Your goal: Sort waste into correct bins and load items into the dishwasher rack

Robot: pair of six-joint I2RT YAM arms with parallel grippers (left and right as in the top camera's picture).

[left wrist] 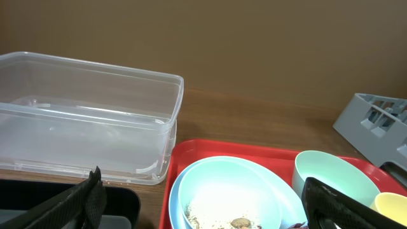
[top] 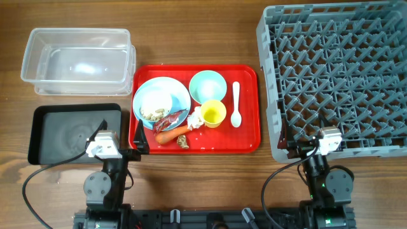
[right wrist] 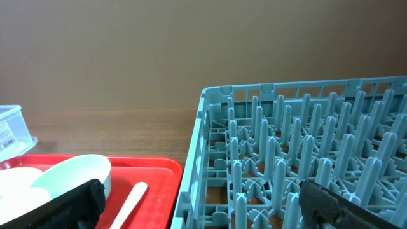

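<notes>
Am only starting: carrot, wrapper, plate lying on red tray; rack empty; my left gripper, right gripper gaping.

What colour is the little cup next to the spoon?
Yellow. The cup shows best in the overhead view.

The wooden table carries a clear tub, black tray, red tray and grey rack.

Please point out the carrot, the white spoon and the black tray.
carrot [top: 170,135], overhead view, middle of its orange body.
white spoon [top: 236,102], overhead view, on its handle.
black tray [top: 63,135], overhead view, bare floor.
</notes>
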